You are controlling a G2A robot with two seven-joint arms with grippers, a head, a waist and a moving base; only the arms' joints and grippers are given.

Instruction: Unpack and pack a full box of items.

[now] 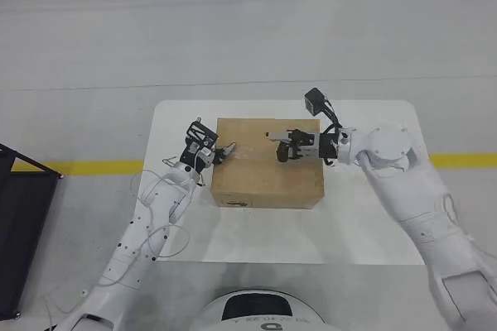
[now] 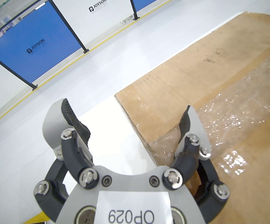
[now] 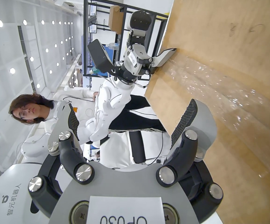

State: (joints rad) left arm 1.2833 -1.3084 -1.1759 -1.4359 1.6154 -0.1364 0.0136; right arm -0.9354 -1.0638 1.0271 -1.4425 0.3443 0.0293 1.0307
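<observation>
A closed cardboard box stands in the middle of the white table, with clear tape running along its top seam. My left gripper is at the box's left edge, open, one finger over the taped top edge and the other out past the box's side. From the right wrist view the left gripper touches that same edge of the box. My right gripper hovers over the far middle of the box top, open and holding nothing.
A black rack stands on the floor to the table's left. Bare table surface lies in front of the box and to its right. A yellow floor line shows on both sides of the table.
</observation>
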